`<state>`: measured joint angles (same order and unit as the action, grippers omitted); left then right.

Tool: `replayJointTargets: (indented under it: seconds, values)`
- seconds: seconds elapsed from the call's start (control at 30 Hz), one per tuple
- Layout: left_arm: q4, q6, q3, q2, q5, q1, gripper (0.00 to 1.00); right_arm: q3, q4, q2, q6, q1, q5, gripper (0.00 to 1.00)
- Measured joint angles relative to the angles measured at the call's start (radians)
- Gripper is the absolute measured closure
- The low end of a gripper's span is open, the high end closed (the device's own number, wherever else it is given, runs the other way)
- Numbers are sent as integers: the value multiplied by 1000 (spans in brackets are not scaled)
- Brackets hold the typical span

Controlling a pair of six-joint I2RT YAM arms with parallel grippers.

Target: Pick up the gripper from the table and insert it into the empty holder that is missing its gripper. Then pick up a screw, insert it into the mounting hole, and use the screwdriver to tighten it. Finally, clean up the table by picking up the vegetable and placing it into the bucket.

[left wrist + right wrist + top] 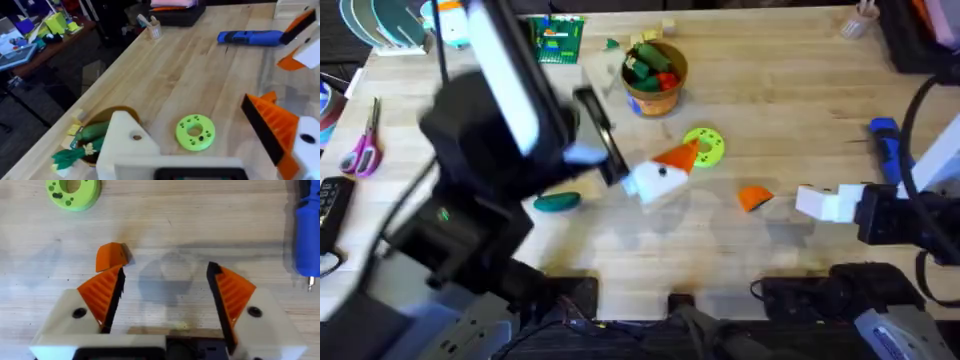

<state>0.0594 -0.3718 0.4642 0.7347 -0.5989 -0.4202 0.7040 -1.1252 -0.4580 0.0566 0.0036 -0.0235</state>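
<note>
The right gripper (165, 297) hovered low over the bare wooden table (770, 80) with its white fingers and orange ribbed pads (102, 295) spread wide and nothing between them. The small orange gripper wedge (111, 256) lay flat on the wood just beyond the tip of one pad, apart from it; from overhead it sat to the left of that arm's fingers (754, 198). The blue screwdriver (306, 235) lay behind the right arm, metal tip towards the near edge. The left arm rose large and dark at the left of the table, and its gripper (655, 175) hung near the middle beside the lime-green disc (705, 145); its fingers stood apart, one of them lacking an orange pad, and held nothing. The dark green vegetable (557, 202) rested on the table left of centre. The orange bucket (655, 75) stood farther back, with leafy toy vegetables (652, 66) inside.
</note>
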Motion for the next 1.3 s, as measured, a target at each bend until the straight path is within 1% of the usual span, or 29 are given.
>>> replayJointTargets:
  seconds: [0.1, 0.2, 0.3, 0.4, 0.5, 0.6, 0.8, 0.93, 1.3]
  values:
    - [105, 60, -172, -123, 38, -50, 7, 0, 0, 0, 0, 0, 0, 9]
    - [139, 105, -296, -241, 70, -78, 7, 0, 0, 0, 0, 0, 0, 10]
    - [138, 157, -376, -361, 91, -83, 9, 0, 0, 0, 0, 0, 0, 9]
    - [134, 220, -416, -459, 112, -84, 8, 0, 0, 0, 0, 0, 0, 10]
    - [107, 278, -445, -543, 126, -84, 8, 0, 0, 0, 0, 0, 0, 10]
    - [24, 328, -458, -621, 133, -84, 8, 0, 0, 0, 0, 0, 0, 10]
    - [-110, 369, -458, -724, 140, -84, 8, 0, 0, 0, 0, 0, 0, 10]
    - [-111, 380, -458, -728, 141, -84, 8, 0, 0, 0, 0, 0, 0, 10]
    - [-111, 381, -458, -728, 141, -84, 6, 0, 0, 0, 0, 0, 0, 10]
